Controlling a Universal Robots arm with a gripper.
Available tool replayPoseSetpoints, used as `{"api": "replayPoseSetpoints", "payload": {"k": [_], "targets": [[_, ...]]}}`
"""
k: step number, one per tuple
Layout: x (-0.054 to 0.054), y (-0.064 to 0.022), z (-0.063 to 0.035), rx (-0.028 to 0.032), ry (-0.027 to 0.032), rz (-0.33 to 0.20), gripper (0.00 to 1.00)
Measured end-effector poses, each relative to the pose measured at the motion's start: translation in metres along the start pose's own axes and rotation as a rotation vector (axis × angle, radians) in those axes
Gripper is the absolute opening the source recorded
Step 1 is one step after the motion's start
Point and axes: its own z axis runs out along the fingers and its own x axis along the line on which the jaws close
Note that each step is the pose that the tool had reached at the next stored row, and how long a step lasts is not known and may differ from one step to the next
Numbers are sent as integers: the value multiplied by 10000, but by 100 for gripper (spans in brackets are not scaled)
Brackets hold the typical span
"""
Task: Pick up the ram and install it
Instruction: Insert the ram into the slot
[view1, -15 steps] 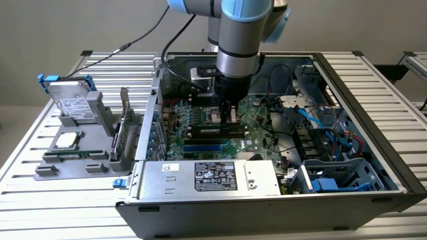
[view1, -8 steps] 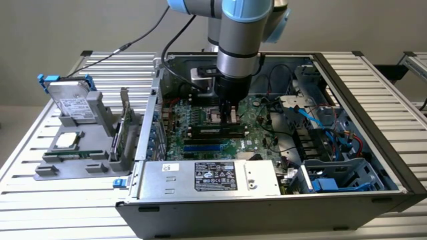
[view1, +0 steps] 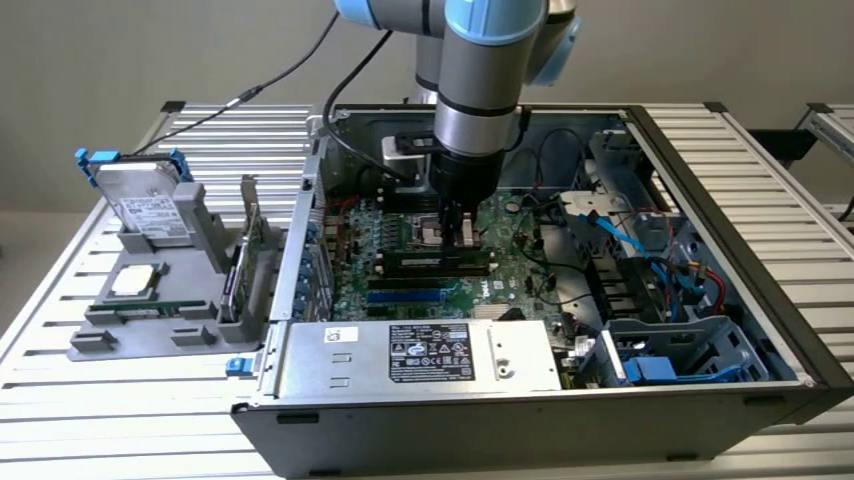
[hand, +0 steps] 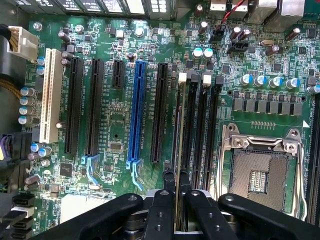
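The end effector (view1: 461, 228) is down inside the open computer case (view1: 534, 425) on the bench (view1: 120, 420), with its fingers (hand: 161, 212) clamped on the ram (hand: 179, 135). The stick stands on edge between them, running straight ahead along the black memory slots (hand: 200, 130) on the motherboard (hand: 110, 125). The open processor socket (hand: 260, 175) lies just beside the end effector. Whether the ram is seated I cannot tell.

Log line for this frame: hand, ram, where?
hand: shut on ram | ram: edge-on, lined up along memory slots beside CPU socket | seated: cannot tell
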Motion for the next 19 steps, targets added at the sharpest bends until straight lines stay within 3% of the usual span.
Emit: {"api": "replayPoseSetpoints", "payload": {"k": [19], "targets": [[-1, -1, 20, -18, -20, 307, 14]]}}
